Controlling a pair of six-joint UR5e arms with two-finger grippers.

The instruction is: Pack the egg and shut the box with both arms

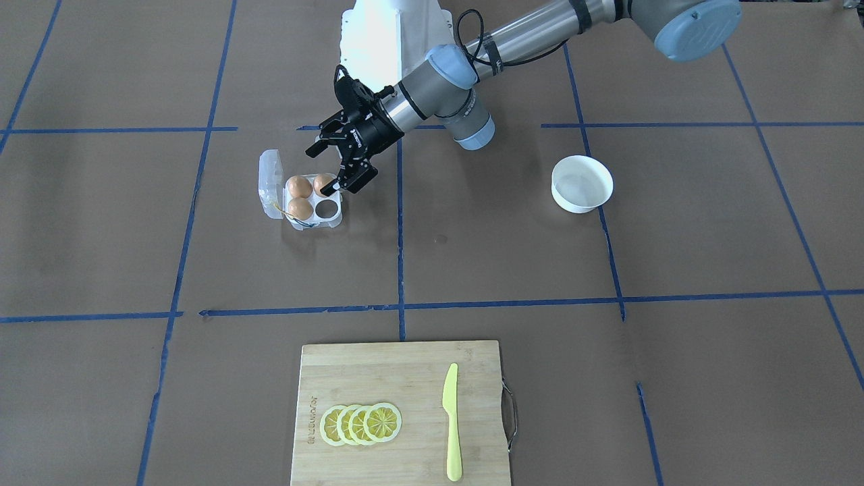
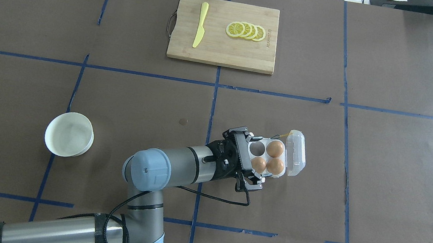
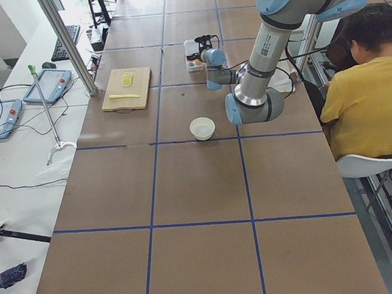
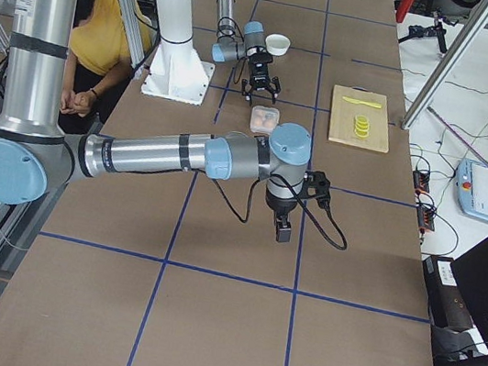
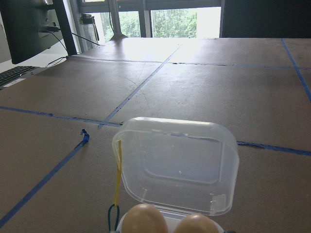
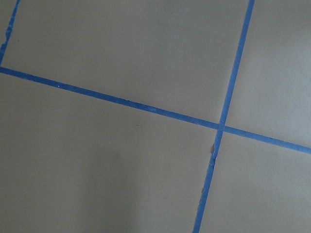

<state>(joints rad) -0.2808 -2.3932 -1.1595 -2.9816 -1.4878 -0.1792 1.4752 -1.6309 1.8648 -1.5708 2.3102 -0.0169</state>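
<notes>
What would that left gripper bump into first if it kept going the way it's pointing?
Most likely the near egg in the box: the left gripper hangs just over that row, jaws open, tilted down. The raised lid stands behind. Depth is hard to judge.

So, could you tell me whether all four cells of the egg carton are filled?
No, the box holds three eggs, and its fourth cell is plainly empty.
</notes>
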